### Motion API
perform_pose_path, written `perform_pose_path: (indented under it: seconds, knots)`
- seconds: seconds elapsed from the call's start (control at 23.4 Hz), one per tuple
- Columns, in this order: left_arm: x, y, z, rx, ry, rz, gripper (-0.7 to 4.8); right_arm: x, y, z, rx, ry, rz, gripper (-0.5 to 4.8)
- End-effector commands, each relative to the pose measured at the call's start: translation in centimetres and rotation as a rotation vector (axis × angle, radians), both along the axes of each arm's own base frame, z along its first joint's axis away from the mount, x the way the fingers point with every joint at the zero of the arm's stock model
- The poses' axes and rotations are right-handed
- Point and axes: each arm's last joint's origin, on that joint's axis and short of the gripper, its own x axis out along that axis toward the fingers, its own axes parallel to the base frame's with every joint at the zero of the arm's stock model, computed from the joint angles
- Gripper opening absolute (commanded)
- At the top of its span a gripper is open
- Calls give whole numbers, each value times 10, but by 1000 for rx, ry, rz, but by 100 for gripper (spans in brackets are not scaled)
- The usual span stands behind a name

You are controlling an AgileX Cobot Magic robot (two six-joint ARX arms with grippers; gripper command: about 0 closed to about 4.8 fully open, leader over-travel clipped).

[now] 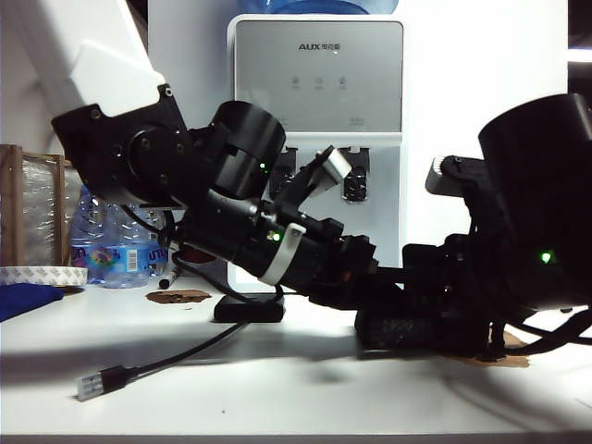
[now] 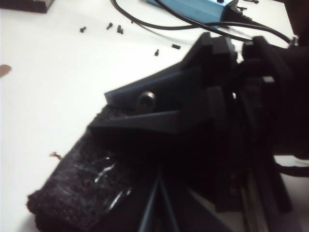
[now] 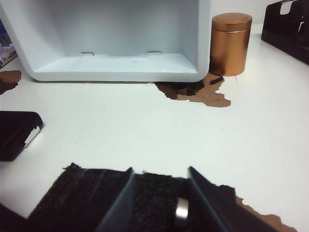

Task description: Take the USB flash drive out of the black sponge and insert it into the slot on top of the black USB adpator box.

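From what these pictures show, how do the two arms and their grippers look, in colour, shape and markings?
Both arms are matte black with thick round joint housings; each shows a small green light. The left arm has a white upper segment, a silver band and a thin black cable. The left gripper has angular black fingers with a screw. The right gripper has flat, slanted black fingers.

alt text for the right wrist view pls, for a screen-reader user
The right gripper hangs open over the black sponge, its two fingers either side of the silver USB flash drive stuck in the foam. Beyond on the white table: the black USB adaptor box, a copper tin.
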Motion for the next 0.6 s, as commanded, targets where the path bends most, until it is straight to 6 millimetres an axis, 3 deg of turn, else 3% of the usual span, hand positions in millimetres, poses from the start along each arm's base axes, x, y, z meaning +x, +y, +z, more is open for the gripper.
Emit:
perform_pose_path:
  seconds: [0.04,0.21,0.47,0.6]
  knots:
    - [2,0,-4,9,-5,22,-4,-1,-2,-4,-11,27,-28,182]
    - [3,1,-10,33,0,39,-4,-1,-3,-4,-6,25,-60,81]
    - [6,6,-16,66,24,63,-4,-1,-5,-4,34,27,-127,71]
    - [6,9,-19,80,35,67,-4,-1,-4,-4,39,29,-112,-1]
